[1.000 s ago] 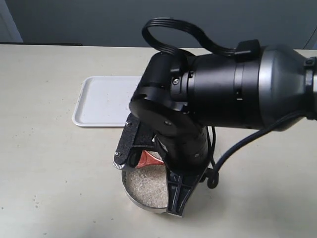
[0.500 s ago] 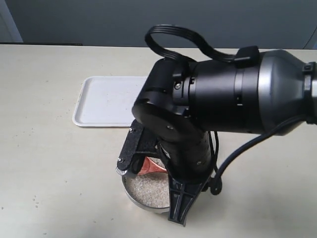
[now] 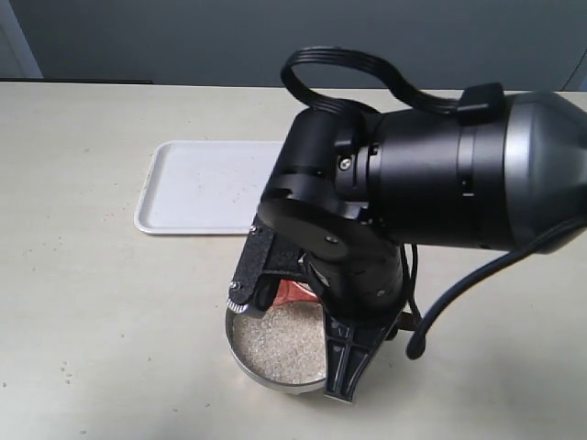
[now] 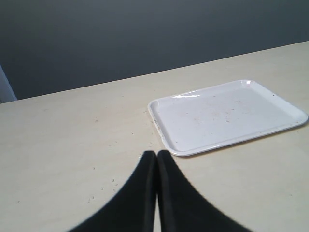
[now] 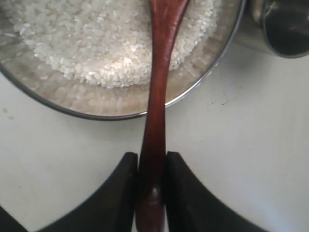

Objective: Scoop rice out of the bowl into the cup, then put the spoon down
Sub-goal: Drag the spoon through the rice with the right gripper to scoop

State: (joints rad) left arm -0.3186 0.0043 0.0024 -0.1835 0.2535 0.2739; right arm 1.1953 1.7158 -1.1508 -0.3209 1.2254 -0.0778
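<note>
The wide steel bowl (image 5: pixel 203 82) holds a mound of white rice (image 5: pixel 106 43). My right gripper (image 5: pixel 152 159) is shut on the handle of the reddish-brown wooden spoon (image 5: pixel 157 111). The handle crosses the bowl's rim and its head end reaches over the rice, cut off by the frame edge. The small steel cup (image 5: pixel 287 26) stands just beside the bowl. In the exterior view the bowl (image 3: pixel 252 367) and rice (image 3: pixel 275 339) lie under my right arm (image 3: pixel 413 183); a bit of spoon (image 3: pixel 292 291) shows and the cup is hidden. My left gripper (image 4: pixel 157 153) is shut on nothing, over bare table.
A white tray (image 3: pixel 206 186) lies flat on the beige table behind the bowl, also in the left wrist view as a tray (image 4: pixel 227 116) ahead of the left fingers. A few stray grains dot the table. A black cable hangs by the bowl.
In the exterior view my right arm has shifted to the right and a little nearer, carrying the spoon along over the bowl. More rice shows on the left side.
</note>
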